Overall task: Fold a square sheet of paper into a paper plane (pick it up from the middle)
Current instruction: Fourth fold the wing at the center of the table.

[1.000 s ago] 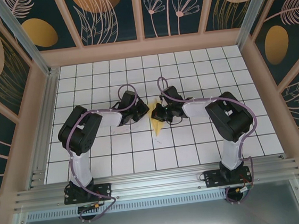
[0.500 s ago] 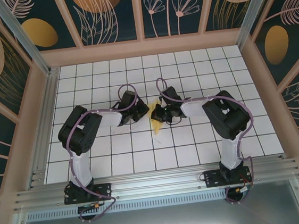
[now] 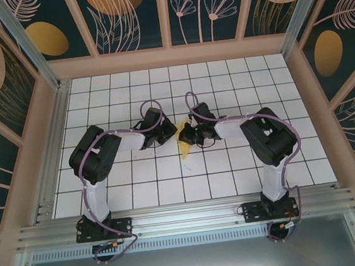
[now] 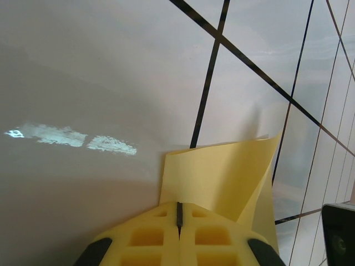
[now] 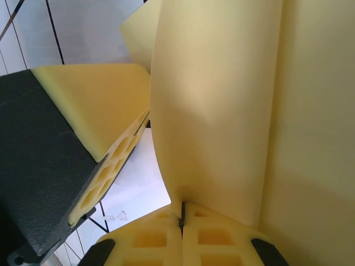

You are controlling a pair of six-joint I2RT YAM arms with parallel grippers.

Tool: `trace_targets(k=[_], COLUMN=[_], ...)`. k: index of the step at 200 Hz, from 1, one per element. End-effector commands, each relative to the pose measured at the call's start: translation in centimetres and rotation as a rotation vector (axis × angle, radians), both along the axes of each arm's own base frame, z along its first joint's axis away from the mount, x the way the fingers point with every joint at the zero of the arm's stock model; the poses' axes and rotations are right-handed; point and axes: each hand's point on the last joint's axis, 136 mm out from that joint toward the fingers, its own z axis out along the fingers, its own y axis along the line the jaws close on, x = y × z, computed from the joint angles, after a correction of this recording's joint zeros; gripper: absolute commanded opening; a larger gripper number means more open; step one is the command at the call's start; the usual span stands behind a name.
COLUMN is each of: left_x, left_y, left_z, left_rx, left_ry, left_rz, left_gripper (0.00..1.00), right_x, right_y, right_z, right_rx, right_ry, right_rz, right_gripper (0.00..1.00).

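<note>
The pale-yellow sheet of paper (image 3: 184,146) is folded and hangs between my two grippers over the middle of the tiled floor, its narrow point toward the near side. My left gripper (image 3: 175,133) is shut on its left edge. In the left wrist view the paper (image 4: 222,177) rises as a curved flap just beyond my closed left gripper (image 4: 178,209). My right gripper (image 3: 188,135) is shut on the paper from the right. In the right wrist view the paper (image 5: 222,111) stands up out of the closed right gripper (image 5: 181,215), and a left-gripper finger (image 5: 89,105) meets its edge.
White floor tiles with black grid lines (image 3: 160,84) spread around the grippers. Wooden frame posts and patterned walls (image 3: 169,54) close the floor in on three sides. An aluminium rail (image 3: 186,218) carries both arm bases at the near edge.
The right arm's elbow has shifted slightly to the left. The paper and both grippers stay almost where they were, still pinched together.
</note>
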Motion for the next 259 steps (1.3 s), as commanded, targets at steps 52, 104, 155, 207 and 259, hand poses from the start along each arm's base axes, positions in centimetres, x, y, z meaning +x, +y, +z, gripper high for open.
trace_targets(k=[52,104,155,207,259], left_x=[-1.8,-9.1,-12.5,-12.3,-11.8], left_y=[1.9,0.5,-2.4,-2.8,-2.9], left_z=[6.0,5.2,4.0,2.5,2.8], left_rx=[-0.049,-0.194,-0.288,-0.279,-0.279], left_ry=[-0.095,-0.031,0.002,0.011,-0.02], left_rz=[0.044,-0.059,-0.119,-0.123,-0.114], left_gripper=[0.16,0.22,0.23,0.23,0.24], right_x=[0.2,0.2,0.1,0.1,0.0], right_y=[-0.3,-0.3,-0.2,-0.1,-0.2], right_z=[1.2,1.2,1.0,1.1,0.8], right_rx=[-0.028,-0.025,-0.024,-0.022,-0.025], right_ry=[-0.04,-0.035,-0.032,-0.032,-0.026], right_rz=[-0.01,-0.011,-0.011,-0.007,-0.006], right_gripper=[0.0,0.0,0.0,0.0,0.0])
